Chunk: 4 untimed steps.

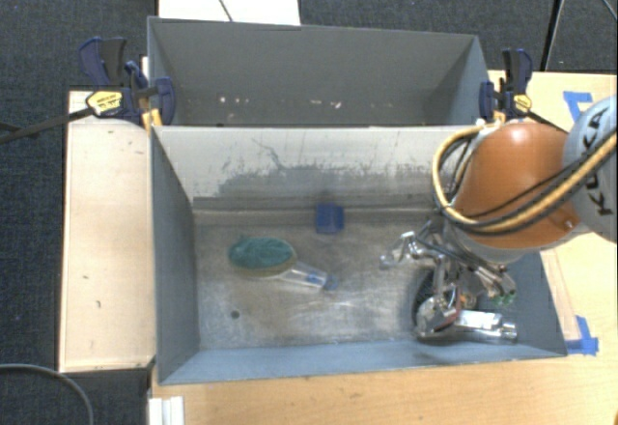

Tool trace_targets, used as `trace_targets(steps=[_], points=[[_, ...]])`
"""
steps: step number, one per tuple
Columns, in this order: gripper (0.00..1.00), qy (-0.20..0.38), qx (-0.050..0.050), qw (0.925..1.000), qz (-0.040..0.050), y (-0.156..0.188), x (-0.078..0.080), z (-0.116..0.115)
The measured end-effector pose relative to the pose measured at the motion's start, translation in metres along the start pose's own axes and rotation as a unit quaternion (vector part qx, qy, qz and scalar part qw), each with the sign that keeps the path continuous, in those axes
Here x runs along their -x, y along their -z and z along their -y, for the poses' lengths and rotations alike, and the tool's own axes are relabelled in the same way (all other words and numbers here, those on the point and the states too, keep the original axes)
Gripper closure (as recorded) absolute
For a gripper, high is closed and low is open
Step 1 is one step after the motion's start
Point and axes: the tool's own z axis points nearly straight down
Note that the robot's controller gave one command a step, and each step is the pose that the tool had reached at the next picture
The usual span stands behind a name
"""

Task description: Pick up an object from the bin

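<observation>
Here's the grey bin (pixel 174 220), and it is lightly stocked, just a few things on its scuffed floor. Up against the back wall, about mid-frame, sits a small blue block (pixel 329 217), alone. Just below and left of it lies a brush (pixel 261 253) with an oval teal-green head, its clear handle running off toward the lower right and well apart from the block. The left half of the floor is otherwise bare metal. Over on the right, the arm (pixel 589 172) comes in under its round orange cover (pixel 512 186), cables (pixel 452 167) looping across the cover's left side, and the gripper (pixel 452 302) hangs low in the bin's lower-right corner, close to the front wall. Whether it is spread or clenched, I cannot tell; the wrist hardware crowds it. Right under it, against the front wall, a shiny metal piece (pixel 473 325) lies flat on the floor. Whether the gripper has hold of that piece, or it belongs to the tool itself, I cannot make out. The block and the brush sit well to the gripper's left.
</observation>
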Motion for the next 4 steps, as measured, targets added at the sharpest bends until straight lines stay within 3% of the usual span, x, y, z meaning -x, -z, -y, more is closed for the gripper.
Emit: trace_targets(steps=[1,2,3,4], points=[[0.0,-0.049,0.0,0.9988,0.0057,0.007,0.109,-0.092],[0.0,0.021,0.0,0.9998,0.0026,-0.044,0.169,-0.162],[1.0,0.019,-0.001,0.9998,0.0032,-0.042,0.168,-0.159],[1.0,0.02,-0.001,0.9998,0.0073,0.064,0.175,-0.177]])
